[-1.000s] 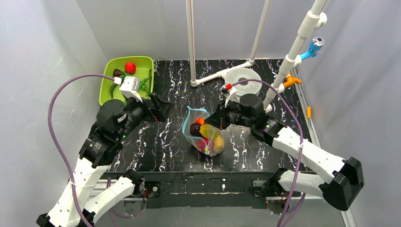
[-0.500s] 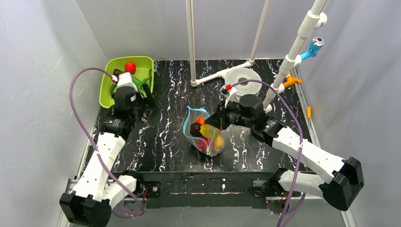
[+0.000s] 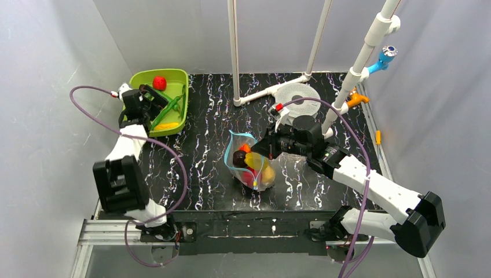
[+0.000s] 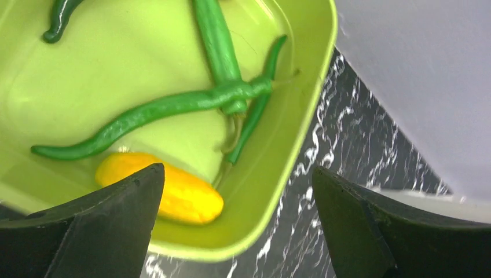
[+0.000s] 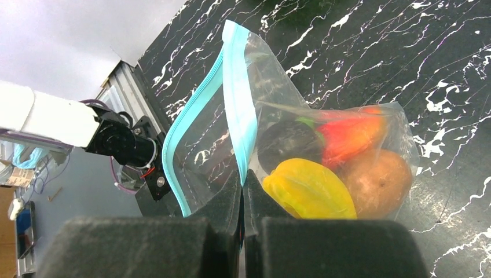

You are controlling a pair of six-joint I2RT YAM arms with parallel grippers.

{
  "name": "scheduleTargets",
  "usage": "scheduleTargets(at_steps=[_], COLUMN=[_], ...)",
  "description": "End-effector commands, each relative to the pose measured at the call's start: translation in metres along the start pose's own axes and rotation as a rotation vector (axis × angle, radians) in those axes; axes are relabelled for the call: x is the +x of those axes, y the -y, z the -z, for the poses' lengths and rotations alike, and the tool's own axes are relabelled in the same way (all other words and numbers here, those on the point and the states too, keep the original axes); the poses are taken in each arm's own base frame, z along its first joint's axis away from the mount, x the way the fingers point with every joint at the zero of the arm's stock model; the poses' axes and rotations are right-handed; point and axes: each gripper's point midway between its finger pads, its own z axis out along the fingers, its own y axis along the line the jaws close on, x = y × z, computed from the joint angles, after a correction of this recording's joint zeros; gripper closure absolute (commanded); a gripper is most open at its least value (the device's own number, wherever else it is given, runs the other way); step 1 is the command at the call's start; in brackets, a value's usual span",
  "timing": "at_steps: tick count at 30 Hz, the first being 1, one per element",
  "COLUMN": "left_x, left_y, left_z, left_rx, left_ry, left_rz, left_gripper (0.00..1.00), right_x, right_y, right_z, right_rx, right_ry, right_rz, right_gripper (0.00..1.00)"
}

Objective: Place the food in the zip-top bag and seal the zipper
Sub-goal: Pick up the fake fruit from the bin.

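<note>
Top external view, far left: glossy lime-green tray (image 3: 173, 73), left gripper (image 3: 156, 99) spread wide above it. Centre: crinkly clear zip-top bag (image 3: 262, 174), rounded with food, light-blue zipper (image 3: 226, 155) agape, right mouth edge pinched by right gripper (image 3: 267, 152).

One zip-top bag (image 5: 243, 116) with five food pieces (image 5: 307, 191); one tray (image 4: 312, 104) with four green pods (image 4: 150, 113), one yellow piece (image 4: 168, 188), one red piece (image 3: 159, 83).

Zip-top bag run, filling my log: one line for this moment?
left gripper open over lime-green tray | right gripper shut on zip-top bag | zipper unsealed
</note>
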Motion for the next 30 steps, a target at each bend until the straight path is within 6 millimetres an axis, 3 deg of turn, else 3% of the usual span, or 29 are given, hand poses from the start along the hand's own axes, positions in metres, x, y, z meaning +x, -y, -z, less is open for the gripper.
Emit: scheduleTargets(at_steps=[1,11,15,21,28,30], left_x=[-0.058,-0.089,-0.086,-0.082,-0.086,-0.086], left_y=[0.016,-0.003,-0.012,-0.022,-0.018,-0.013], left_z=[-0.059,-0.178,-0.212,-0.24,-0.243,-0.244], left_rx=[0.134,0.174,0.191,0.241,0.266,0.283], left_ry=[0.14,0.316,0.336,0.361,0.369,0.357], left_rz=[0.233,0.228,0.308,0.438,0.42,0.417], left_gripper=[0.02,0.09,0.13,0.26,0.35,0.33], right_x=[-0.014,-0.003,-0.001,-0.002,-0.002,-0.001], right_y=[-0.002,0.005,0.01,0.013,0.016,0.017], right_z=[-0.002,-0.007,-0.011,-0.016,-0.02,-0.02], right_rx=[-0.009,0.019,0.039,0.051,0.058,0.059], right_ry=[0.045,-0.013,-0.03,-0.045,-0.05,-0.052], right_rz=[0.025,-0.011,-0.021,-0.032,-0.036,-0.038], right_gripper=[0.99,0.99,0.99,0.99,0.99,0.99])
